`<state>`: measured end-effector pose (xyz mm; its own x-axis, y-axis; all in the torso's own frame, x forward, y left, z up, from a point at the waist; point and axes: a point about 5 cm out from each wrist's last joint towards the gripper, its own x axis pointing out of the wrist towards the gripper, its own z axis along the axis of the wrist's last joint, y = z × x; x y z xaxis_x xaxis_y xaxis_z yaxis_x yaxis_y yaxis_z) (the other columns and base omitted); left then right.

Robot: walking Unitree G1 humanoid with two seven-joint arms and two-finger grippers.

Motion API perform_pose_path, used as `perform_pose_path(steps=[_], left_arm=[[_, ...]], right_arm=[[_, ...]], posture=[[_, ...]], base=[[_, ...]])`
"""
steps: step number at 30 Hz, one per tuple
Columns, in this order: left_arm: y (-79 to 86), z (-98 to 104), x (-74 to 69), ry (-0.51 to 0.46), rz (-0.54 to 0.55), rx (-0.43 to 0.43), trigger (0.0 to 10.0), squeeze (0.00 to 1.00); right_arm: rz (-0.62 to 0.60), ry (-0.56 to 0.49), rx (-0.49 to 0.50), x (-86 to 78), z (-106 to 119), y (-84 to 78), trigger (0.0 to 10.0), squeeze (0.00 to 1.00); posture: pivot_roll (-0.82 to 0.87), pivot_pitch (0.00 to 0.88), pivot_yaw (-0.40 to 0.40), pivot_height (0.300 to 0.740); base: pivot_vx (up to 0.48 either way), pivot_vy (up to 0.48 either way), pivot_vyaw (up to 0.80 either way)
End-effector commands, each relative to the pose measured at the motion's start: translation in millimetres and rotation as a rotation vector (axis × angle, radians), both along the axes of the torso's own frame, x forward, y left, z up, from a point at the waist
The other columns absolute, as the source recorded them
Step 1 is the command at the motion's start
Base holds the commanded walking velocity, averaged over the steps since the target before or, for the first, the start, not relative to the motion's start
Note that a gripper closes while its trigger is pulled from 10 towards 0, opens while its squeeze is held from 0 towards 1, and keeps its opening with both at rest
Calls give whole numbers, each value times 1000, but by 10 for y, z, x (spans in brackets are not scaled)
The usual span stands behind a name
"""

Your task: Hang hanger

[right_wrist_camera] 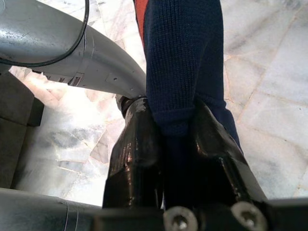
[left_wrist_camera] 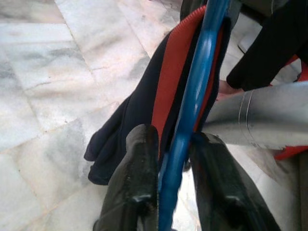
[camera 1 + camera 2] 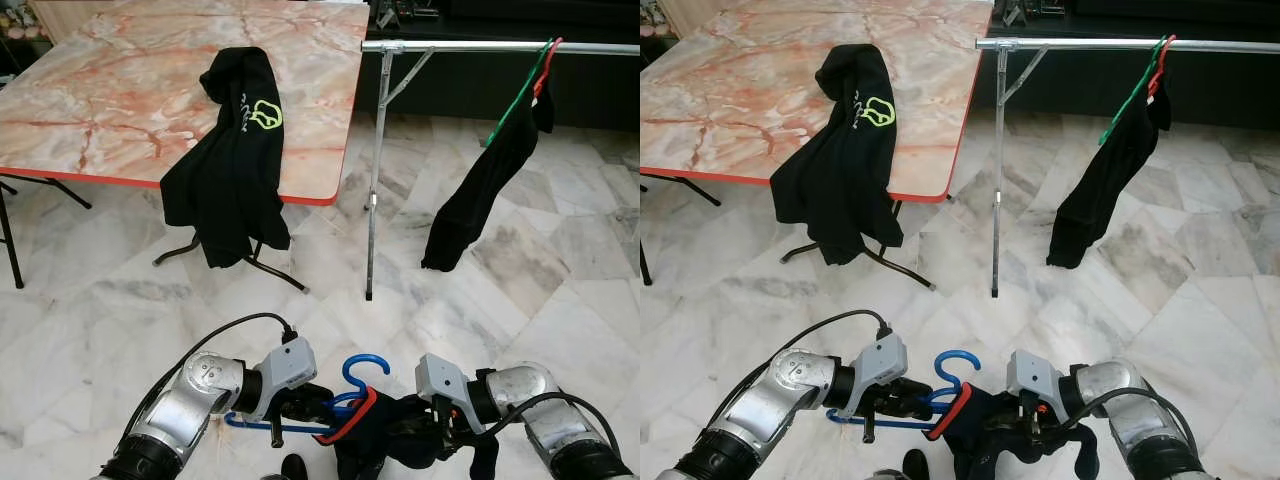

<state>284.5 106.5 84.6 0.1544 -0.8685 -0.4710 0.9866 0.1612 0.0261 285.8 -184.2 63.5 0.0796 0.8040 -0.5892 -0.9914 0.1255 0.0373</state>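
Observation:
Low in front of me I hold a blue hanger [image 3: 355, 375] carrying a dark navy knit garment with a red collar [image 3: 352, 418]. My left gripper [image 3: 300, 405] is shut on the hanger's blue bar [image 2: 185, 139], its fingers [image 2: 132, 183] pinching it. On the other side my right gripper [image 3: 425, 430] is shut on the navy knit [image 1: 183, 72]. Ahead to the right stands a metal clothes rail [image 3: 470, 46], where a black garment [image 3: 480, 190] hangs from green and red hangers [image 3: 535, 75].
A marble-patterned folding table [image 3: 130, 90] with a red edge stands ahead to the left, with a black garment with a green logo [image 3: 235, 150] draped over its edge. The rail's upright post [image 3: 375, 170] stands between table and hanging garment. White marble floor [image 3: 560, 310] lies around.

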Motion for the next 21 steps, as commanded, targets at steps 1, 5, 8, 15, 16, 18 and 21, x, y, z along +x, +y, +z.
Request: perform_pose_path(steps=[1, 5, 8, 15, 16, 18, 21], left_arm=[[61, -48, -26, 28, -9, 26, 10000, 1000], [163, -60, -20, 20, -36, 80, 10000, 1000], [224, -46, -20, 34, -48, 91, 10000, 1000], [262, 28, -8, 51, -65, 73, 10000, 1000], [262, 43, -17, 62, -78, 64, 10000, 1000], [261, 65, -4, 61, -84, 62, 10000, 1000], [283, 87, 22, 58, -67, 45, 10000, 1000]], right_arm=[[14, -3, -3, -27, -5, -9, 0, 0], [12, -3, -34, -35, -34, -34, 0, 0], [14, 35, -44, -93, -100, -68, 0, 0], [-3, 59, -77, -172, -204, -110, 0, 0], [-30, 60, -73, -176, -221, -123, 0, 0], [-43, 61, -62, -187, -223, -132, 0, 0], [-51, 57, -87, -210, -247, -172, 0, 0]], posture=[[-19, 175, 55, 740], [-19, 161, 57, 740], [-18, 158, 56, 740], [-14, 148, 64, 740], [-18, 148, 69, 740], [-17, 155, 69, 740], [-24, 159, 72, 740]], base=[[0, 0, 0], [0, 0, 0], [0, 0, 0], [0, 0, 0], [0, 0, 0], [0, 0, 0], [0, 0, 0]])
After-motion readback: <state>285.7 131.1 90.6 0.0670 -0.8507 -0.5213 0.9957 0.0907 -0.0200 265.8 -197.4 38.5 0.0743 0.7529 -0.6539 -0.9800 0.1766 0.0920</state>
